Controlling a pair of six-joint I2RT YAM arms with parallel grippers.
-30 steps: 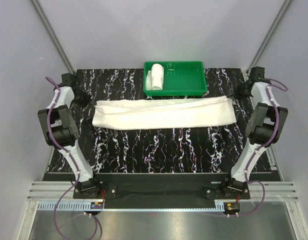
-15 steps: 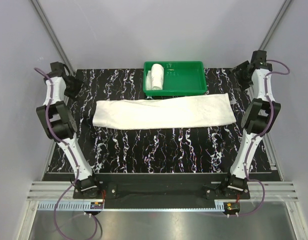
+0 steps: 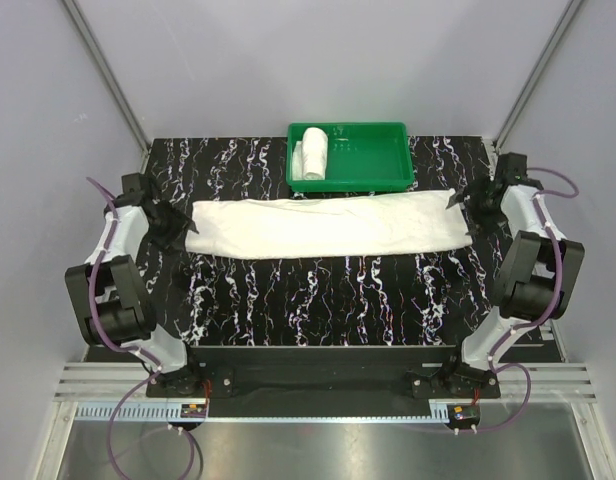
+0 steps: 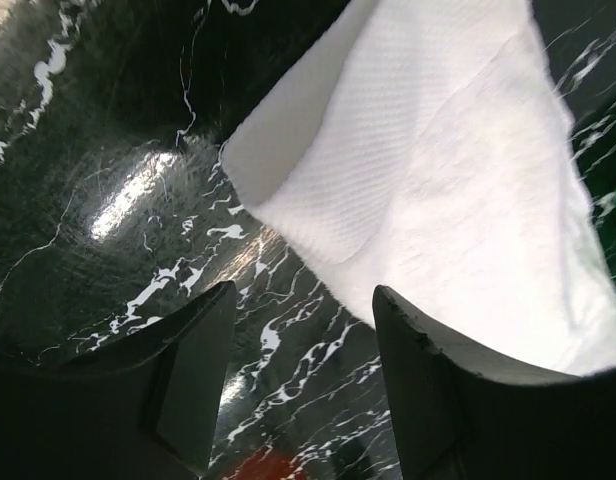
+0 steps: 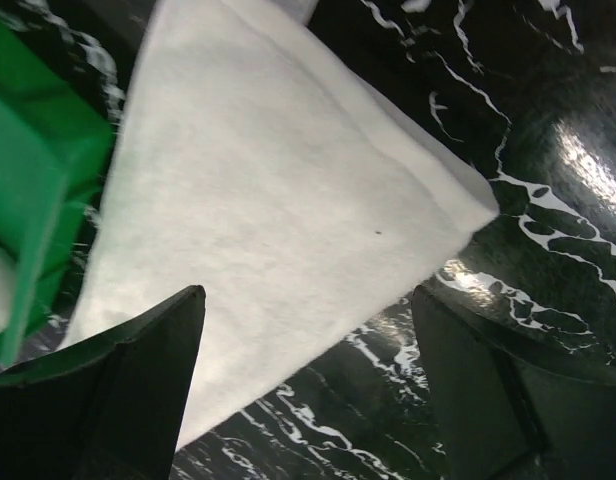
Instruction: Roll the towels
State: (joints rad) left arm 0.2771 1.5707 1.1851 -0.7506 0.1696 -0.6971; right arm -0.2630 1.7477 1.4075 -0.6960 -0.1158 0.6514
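The long white towel (image 3: 328,225) lies flat and unrolled across the black marbled table. A smaller white towel (image 3: 313,152) sits rolled inside the green tray (image 3: 388,128). My left gripper (image 3: 178,228) is open at the long towel's left end. In the left wrist view the towel (image 4: 438,180) has its corner just ahead of the left gripper (image 4: 304,290), and nothing is between the fingers. My right gripper (image 3: 460,203) is open at the right end. In the right wrist view the towel (image 5: 268,190) has its edge running between the spread fingers of the right gripper (image 5: 308,292), ungripped.
The green tray stands at the back centre, just behind the long towel; its corner (image 5: 38,180) shows at the left of the right wrist view. Grey walls close in the table on three sides. Bare marbled table (image 3: 328,300) lies in front of the towel.
Both arms swung out to the table's back corners, then came back to the long towel's two ends. Both grippers went from nearly shut to open. The towel's lifted back edge now lies flat.
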